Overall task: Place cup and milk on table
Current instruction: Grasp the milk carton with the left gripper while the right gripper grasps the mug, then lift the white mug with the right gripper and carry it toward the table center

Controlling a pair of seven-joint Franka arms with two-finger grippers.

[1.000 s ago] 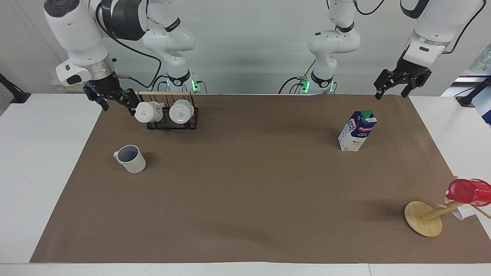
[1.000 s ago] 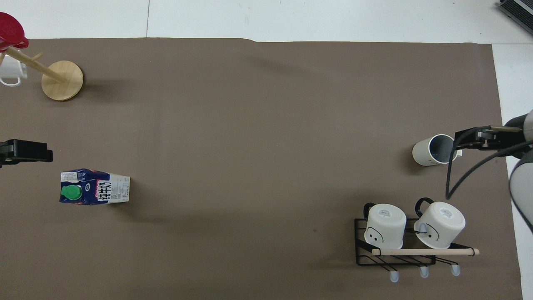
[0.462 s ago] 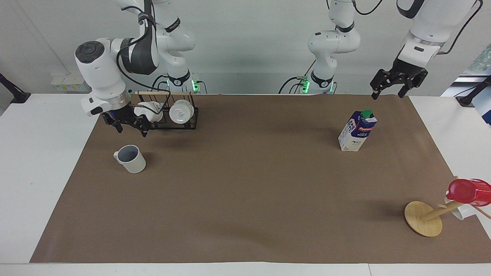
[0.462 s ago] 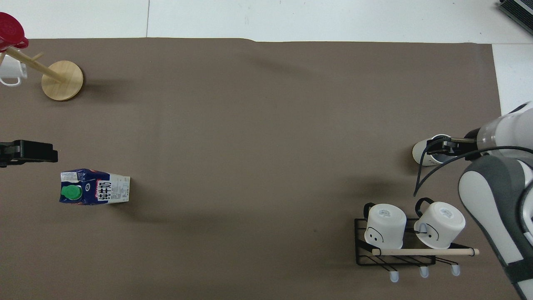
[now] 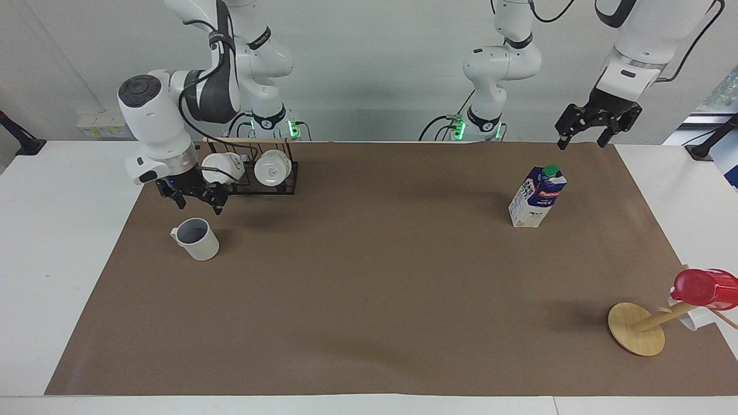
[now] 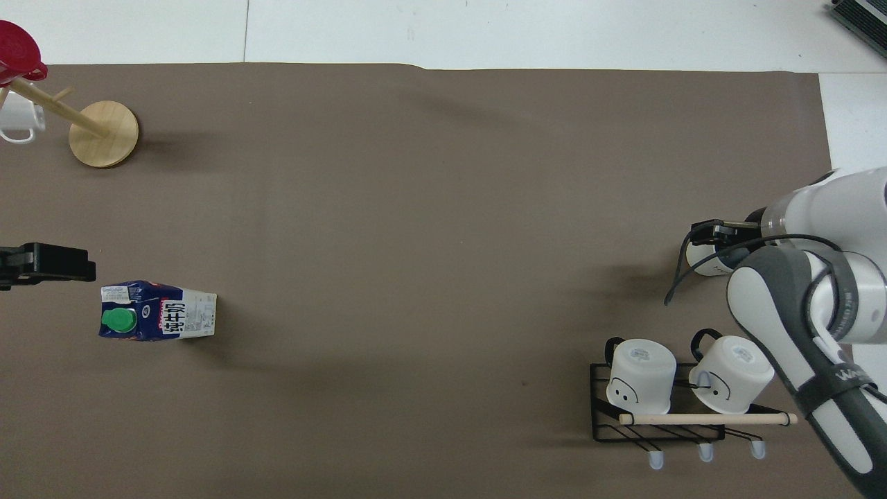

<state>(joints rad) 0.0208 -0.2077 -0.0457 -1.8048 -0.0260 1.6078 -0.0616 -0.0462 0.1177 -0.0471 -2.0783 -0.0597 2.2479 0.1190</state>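
Overhead view hides most of the cup (image 6: pixel 701 262) — right end effector (image 5: pixel 196 203) above, released; left end effector (image 5: pixel 582 138) released.

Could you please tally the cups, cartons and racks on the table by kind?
Off-white cup with grey-blue inside: 1
White mugs on the black wire rack: 2
Red cup on the wooden stand: 1
White mug hung under the red cup: 1
Milk carton: 1
Black wire rack: 1
Wooden stand: 1
Total: 8
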